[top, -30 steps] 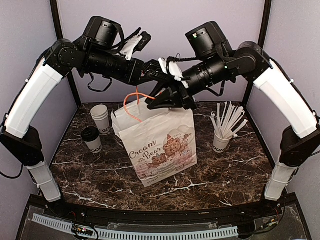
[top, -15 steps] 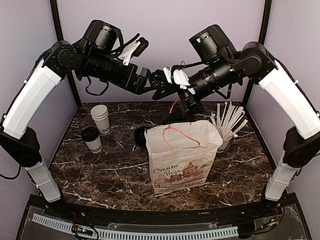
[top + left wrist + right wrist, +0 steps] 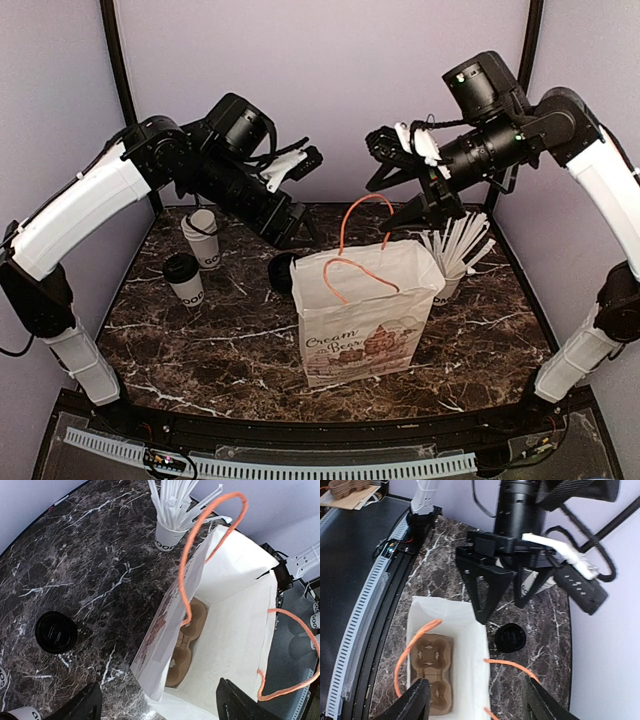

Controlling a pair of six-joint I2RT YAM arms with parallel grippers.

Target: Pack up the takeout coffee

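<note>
Standing upright on the dark marbled table top (image 3: 480,340), the small white paper coffee cup with dark lettering and a black plastic lid (image 3: 183,278) sits at the middle left of the overhead view. Its long axis is vertical, lid up, with the lettering turned toward the lower edge of the frame. Just above it in that view is a stack of nested white paper cups without a lid (image 3: 203,238).

To the right of the coffee, well apart from it across bare marble, stands a tall white paper bag with a printed bear logo and orange cord handles (image 3: 365,310). Its mouth is open, and a brown cardboard cup carrier (image 3: 187,635) lies flat on its floor. Both cords arch over the opening, one rising high at the bag's upper edge. A loose round black lid (image 3: 283,272) lies flat on the marble by the bag's upper left corner, between the coffee and the bag. A white cup of white straws (image 3: 445,275) stands just beside the bag's upper right corner.

The left gripper (image 3: 297,228) hangs above the loose lid, jaws spread wide and empty; its own camera looks down into the bag. The right gripper (image 3: 398,195) hovers over the bag's upper right, near the tall cord, also spread wide and gripping nothing.
</note>
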